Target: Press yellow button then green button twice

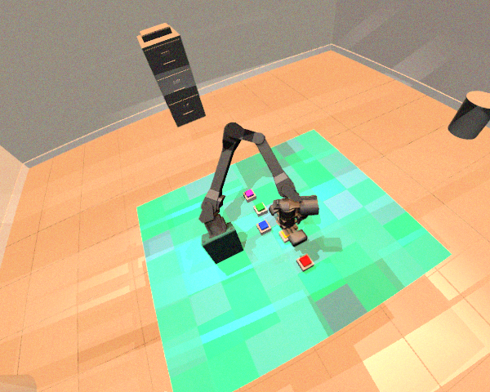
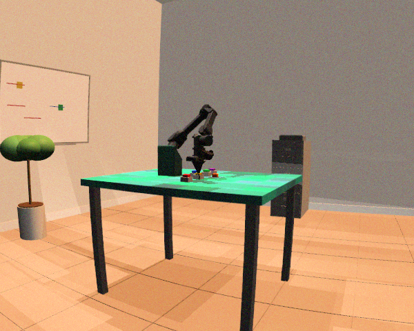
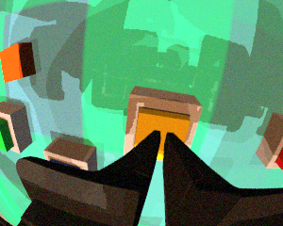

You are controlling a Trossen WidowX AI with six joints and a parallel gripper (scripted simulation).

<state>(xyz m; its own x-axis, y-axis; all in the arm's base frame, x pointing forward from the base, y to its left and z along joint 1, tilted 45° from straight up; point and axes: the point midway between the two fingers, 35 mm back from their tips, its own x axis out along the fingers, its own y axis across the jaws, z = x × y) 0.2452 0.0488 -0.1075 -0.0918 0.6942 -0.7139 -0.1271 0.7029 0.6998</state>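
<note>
Around the work point, five buttons sit on the green table: the magenta button and green button lie toward the arm's far side, the blue button is just beside the yellow one, and the red button stands apart toward the near edge. An orange block shows at the wrist view's upper left, apart from the fingers and not in their path (nothing lies between the fingertips and the target). A filing cabinet and a dark cylinder stand on the floor, away from the table.

The arm rises from its dark base, bends at a high elbow and comes down with the wrist pointing straight at the table. The gripper has its fingers drawn almost together and holds nothing. Its tips sit over the middle of the yellow button; whether they are touching it, I cannot tell.
</note>
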